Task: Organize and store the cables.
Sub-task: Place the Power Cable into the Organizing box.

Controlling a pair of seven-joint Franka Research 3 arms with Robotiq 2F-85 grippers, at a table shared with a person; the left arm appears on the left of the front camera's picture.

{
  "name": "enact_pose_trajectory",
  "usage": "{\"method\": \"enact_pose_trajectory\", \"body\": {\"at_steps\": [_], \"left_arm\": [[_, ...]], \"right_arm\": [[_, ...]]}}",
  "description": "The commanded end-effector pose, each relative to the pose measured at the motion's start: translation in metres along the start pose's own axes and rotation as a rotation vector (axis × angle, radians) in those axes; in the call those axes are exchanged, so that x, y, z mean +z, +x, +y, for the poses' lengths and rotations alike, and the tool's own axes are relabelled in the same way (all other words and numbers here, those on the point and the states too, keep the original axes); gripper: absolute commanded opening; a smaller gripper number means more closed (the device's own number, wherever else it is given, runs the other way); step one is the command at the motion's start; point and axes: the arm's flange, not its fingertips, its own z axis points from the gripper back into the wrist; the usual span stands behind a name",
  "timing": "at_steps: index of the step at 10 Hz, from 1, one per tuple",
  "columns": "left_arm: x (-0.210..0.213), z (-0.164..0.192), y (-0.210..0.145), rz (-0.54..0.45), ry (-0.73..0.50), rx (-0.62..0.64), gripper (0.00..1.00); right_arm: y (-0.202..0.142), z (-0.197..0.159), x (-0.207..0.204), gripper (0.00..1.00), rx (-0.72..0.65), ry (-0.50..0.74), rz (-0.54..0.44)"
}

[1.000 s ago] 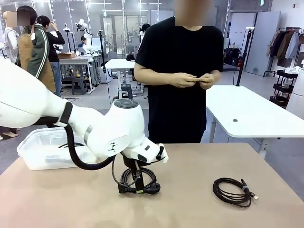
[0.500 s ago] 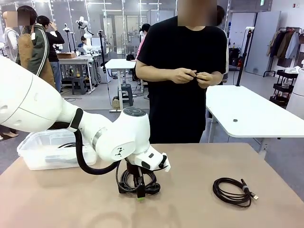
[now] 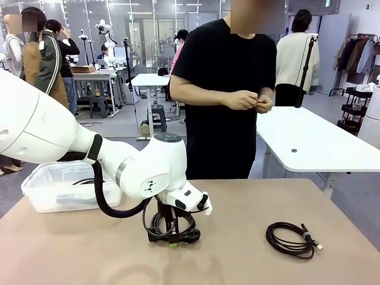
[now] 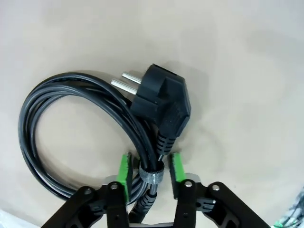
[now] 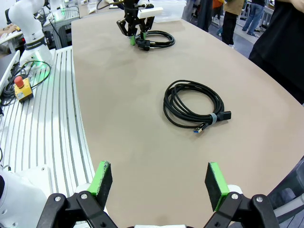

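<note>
Storing has barely begun, I judge: both cables lie out on the table (image 3: pixel 237 264), the plug cable (image 3: pixel 185 233) at its middle and the thin cable (image 3: pixel 291 238) well to its right. The clear bin (image 3: pixel 41 189) sits at the far left corner, and I cannot make out what it holds. The left hand (image 4: pixel 150 166) is down over the plug cable, pads apart either side of its strapped bundle and not visibly clamped. The right hand (image 5: pixel 159 178) hangs wide apart above bare table, so both lifts and drops remain.
</note>
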Motion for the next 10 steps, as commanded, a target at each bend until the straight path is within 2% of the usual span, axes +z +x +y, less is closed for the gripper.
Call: {"method": "enact_pose_trajectory", "body": {"at_steps": [1, 5, 6, 8, 10], "left_arm": [[0.010, 0.001, -0.005, 0.006, -0.059, -0.021, 0.00], [0.039, -0.001, -0.017, -0.014, -0.107, -0.044, 0.00], [0.059, -0.002, -0.025, -0.051, -0.146, -0.115, 0.00], [0.107, -0.005, -0.047, -0.077, -0.110, -0.165, 0.00], [0.137, -0.016, -0.058, -0.101, -0.065, -0.224, 0.00]], "right_arm": [[0.003, 0.000, 0.001, 1.00, 0.002, -0.006, -0.012], [0.003, 0.000, 0.001, 1.00, 0.002, -0.006, -0.012], [0.003, 0.000, 0.001, 1.00, 0.002, -0.006, -0.012], [0.003, 0.000, 0.001, 1.00, 0.002, -0.006, -0.012], [0.003, 0.000, 0.001, 1.00, 0.002, -0.006, -0.012]]}}
